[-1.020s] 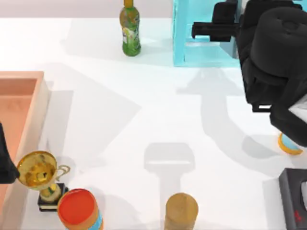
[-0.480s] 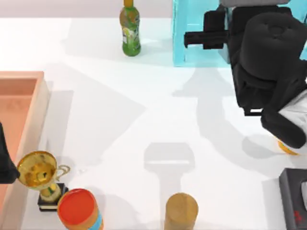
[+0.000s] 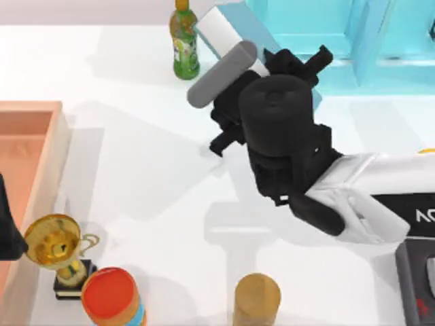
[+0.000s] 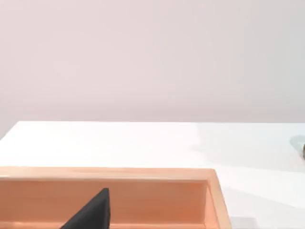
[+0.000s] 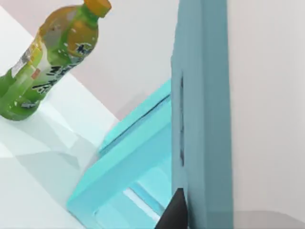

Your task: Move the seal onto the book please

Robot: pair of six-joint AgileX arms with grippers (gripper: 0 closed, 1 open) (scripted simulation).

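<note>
The seal and the book are hidden or out of view. My right arm reaches in from the right edge of the top view, and its black wrist hangs over the middle of the table. The right gripper (image 3: 302, 64) points toward the back, near the cyan shelf unit (image 3: 387, 41). One dark fingertip (image 5: 176, 210) shows in the right wrist view, against the blue object it holds. My left gripper (image 3: 7, 231) is parked at the left edge beside the wooden tray (image 3: 41, 136). A single dark finger (image 4: 93, 214) of it shows above the tray's inside.
A green bottle (image 3: 184, 44) stands at the back, left of the shelf. A gold trophy (image 3: 58, 248), a red-lidded can (image 3: 111, 297) and a tan cylinder (image 3: 257, 297) line the front edge. A dark grey box (image 3: 414, 285) sits at the front right.
My right arm has swung from the back right corner leftward and toward the table's middle, uncovering the wide shelf and covering the orange-and-blue object at the right. The left arm has stayed put.
</note>
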